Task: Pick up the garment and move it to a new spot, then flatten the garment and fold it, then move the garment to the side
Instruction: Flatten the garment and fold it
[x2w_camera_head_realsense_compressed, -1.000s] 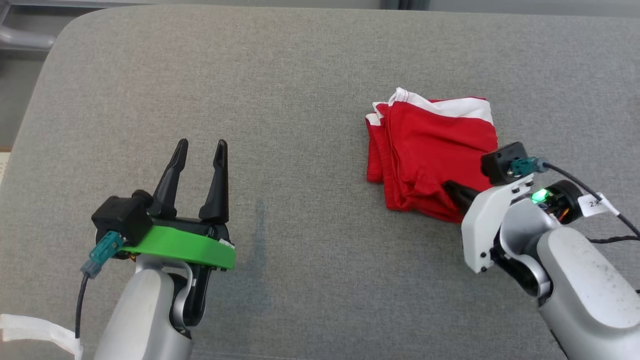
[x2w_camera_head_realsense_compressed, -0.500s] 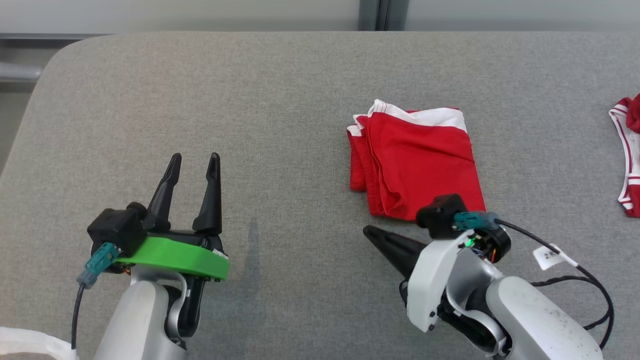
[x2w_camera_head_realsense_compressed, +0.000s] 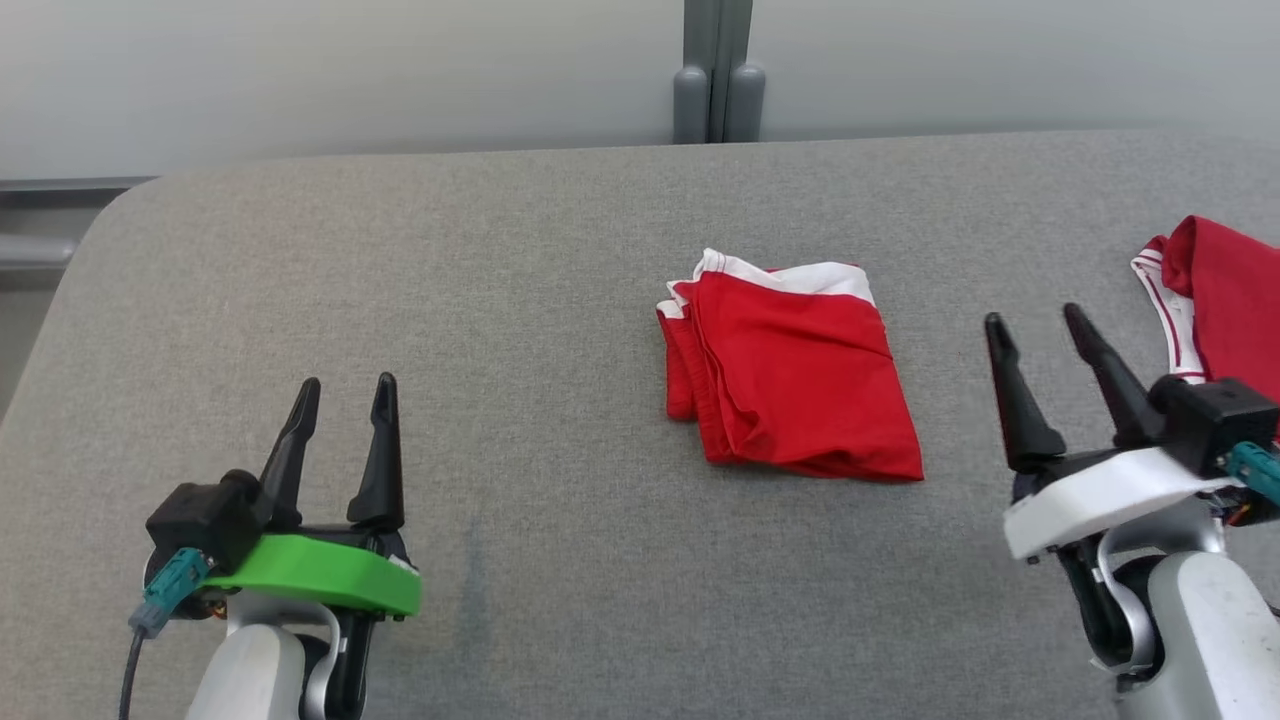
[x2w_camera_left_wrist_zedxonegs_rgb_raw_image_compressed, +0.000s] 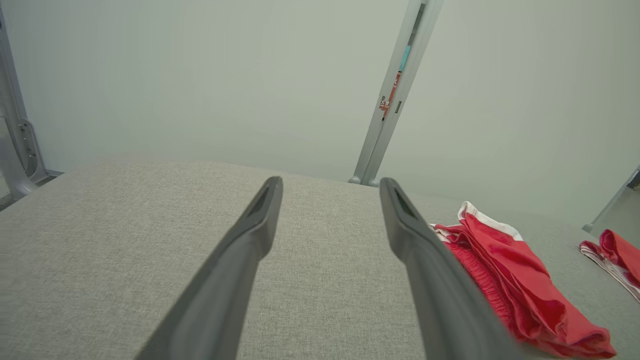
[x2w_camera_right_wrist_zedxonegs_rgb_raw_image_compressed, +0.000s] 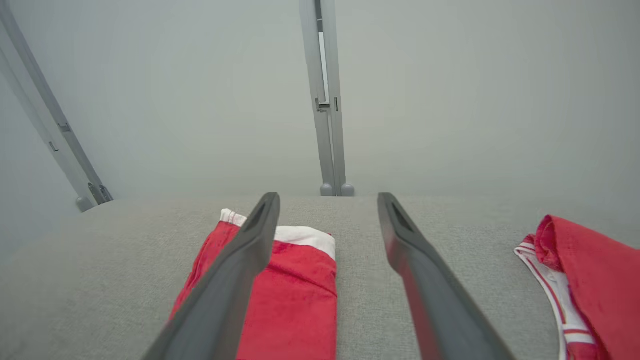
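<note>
**A:** Head view first. How do the tools stand?

**B:** The left tool (x2w_camera_head_realsense_compressed: 347, 383) has its fingers spread wide with nothing between them. The right tool (x2w_camera_head_realsense_compressed: 1032, 317) is the same, wide and empty. Both hang over the grey worktop (x2w_camera_head_realsense_compressed: 500, 280).

**A:** And the clothing?

**B:** The folded red garment (x2w_camera_head_realsense_compressed: 800, 390), with a white band at its far edge, lies flat between the two tools. It is nearer the right tool but apart from it. A second red garment (x2w_camera_head_realsense_compressed: 1225, 290) with striped white trim lies just past the right tool, on its outer side.

**A:** Left wrist view?

**B:** The fingers are wide apart over bare cloth. The folded red garment (x2w_camera_left_wrist_zedxonegs_rgb_raw_image_compressed: 505, 280) lies to this tool's right, partly behind its right finger. The second red garment (x2w_camera_left_wrist_zedxonegs_rgb_raw_image_compressed: 615, 252) is further right.

**A:** Right wrist view?

**B:** Again the fingers are wide and hold nothing. The folded red garment (x2w_camera_right_wrist_zedxonegs_rgb_raw_image_compressed: 300, 295) lies ahead and left of the tool, and the left finger crosses in front of it. The second red garment (x2w_camera_right_wrist_zedxonegs_rgb_raw_image_compressed: 590, 280) sits off to the right.
</note>
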